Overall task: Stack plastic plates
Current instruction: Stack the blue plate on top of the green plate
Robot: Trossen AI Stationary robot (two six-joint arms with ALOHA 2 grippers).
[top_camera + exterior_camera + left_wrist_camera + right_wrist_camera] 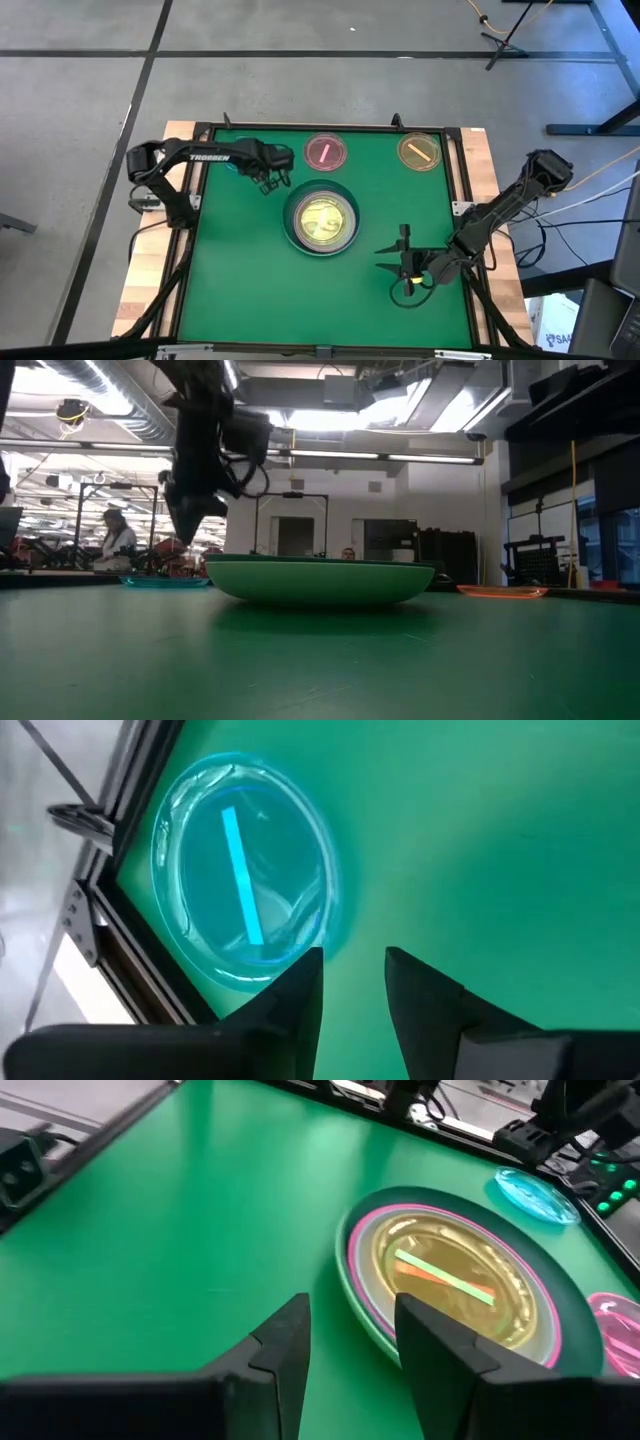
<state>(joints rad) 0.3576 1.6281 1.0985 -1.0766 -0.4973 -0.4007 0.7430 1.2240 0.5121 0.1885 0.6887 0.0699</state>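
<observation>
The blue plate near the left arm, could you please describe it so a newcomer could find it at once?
Start at the big stack of plates mid-table, then look to the far left corner, under the left gripper. The small translucent blue plate lies there alone beside the frame; its neighbours along that edge are pink and amber.

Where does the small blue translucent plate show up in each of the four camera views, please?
High view: blue plate, mostly hidden under the left gripper.
Low view: at left.
Left wrist view: centre-left.
Right wrist view: upper right.
Shared landmark in all but the left wrist view: the central plate stack.
</observation>
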